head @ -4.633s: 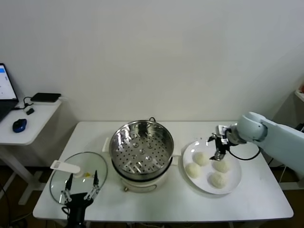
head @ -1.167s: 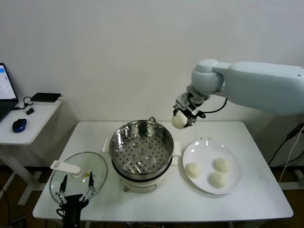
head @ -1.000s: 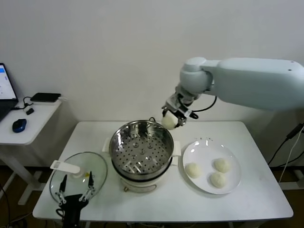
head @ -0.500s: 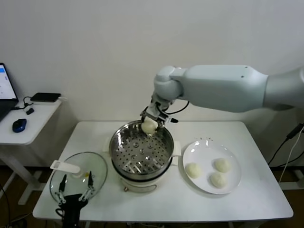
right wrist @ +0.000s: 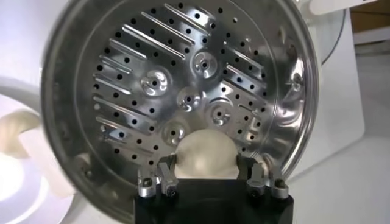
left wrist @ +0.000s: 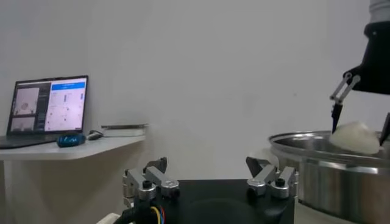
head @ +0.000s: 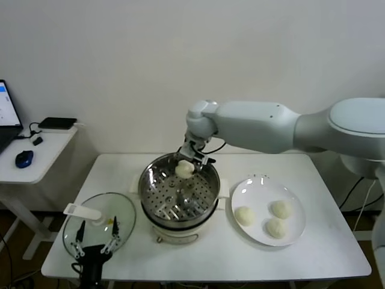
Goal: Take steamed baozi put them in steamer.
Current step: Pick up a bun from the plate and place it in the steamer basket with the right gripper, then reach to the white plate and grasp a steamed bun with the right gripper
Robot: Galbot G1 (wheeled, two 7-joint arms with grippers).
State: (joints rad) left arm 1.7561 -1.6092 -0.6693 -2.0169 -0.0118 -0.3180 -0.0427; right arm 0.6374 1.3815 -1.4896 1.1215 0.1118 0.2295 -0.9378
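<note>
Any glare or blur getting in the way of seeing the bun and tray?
Right wrist view: steamer tray shows bright reflections, holes still readable; baozi edges soft. Left wrist view: the bun slightly blurred at the rim. Head view: even light, right end effector clearly holding the bun over the steamer.

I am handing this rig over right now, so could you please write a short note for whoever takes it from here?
Right gripper: shut on one baozi, held above the far side of the steamer, not yet set on its perforated tray.
Left gripper: open, idle at the near left table edge by the glass lid.
Three baozi lie on the white plate, right of the steamer.
Done: none in the steamer yet.
Left: lower and release this one, then move the other three.
</note>
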